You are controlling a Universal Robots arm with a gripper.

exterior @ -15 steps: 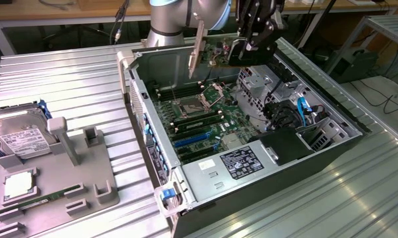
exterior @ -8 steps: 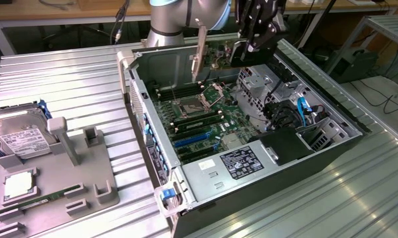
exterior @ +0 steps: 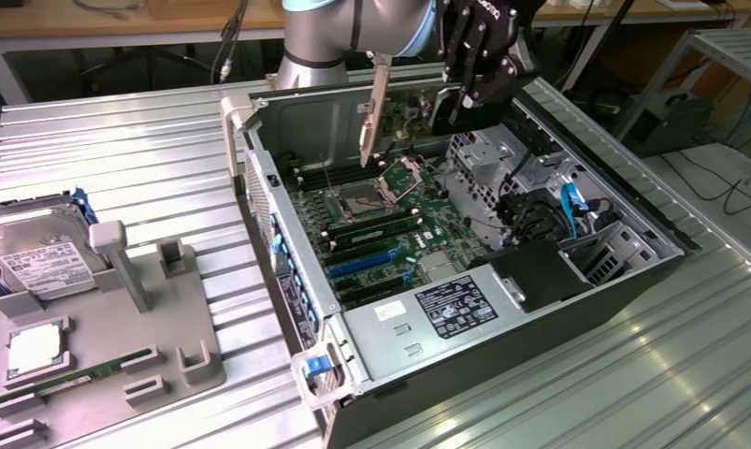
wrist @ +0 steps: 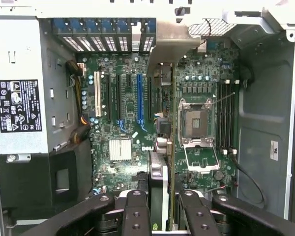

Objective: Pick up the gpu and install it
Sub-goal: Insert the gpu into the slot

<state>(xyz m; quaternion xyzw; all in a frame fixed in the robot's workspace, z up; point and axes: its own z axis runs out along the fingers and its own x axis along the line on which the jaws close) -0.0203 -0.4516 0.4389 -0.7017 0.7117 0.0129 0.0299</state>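
Access from above into the open case (exterior: 260,168), side panel off. Clear drop to the blue slot (wrist: 139,98) and white slot (wrist: 97,93) on the motherboard (wrist: 123,118). Blocked at the exterior view's right by drive cage (exterior: 482,173) and cables (exterior: 562,210), at the near end by the power supply (exterior: 448,309). Hemmed by case walls all round. Over the far end, hand (wrist: 164,196) clamped on the gpu (wrist: 157,172), card edge-on.
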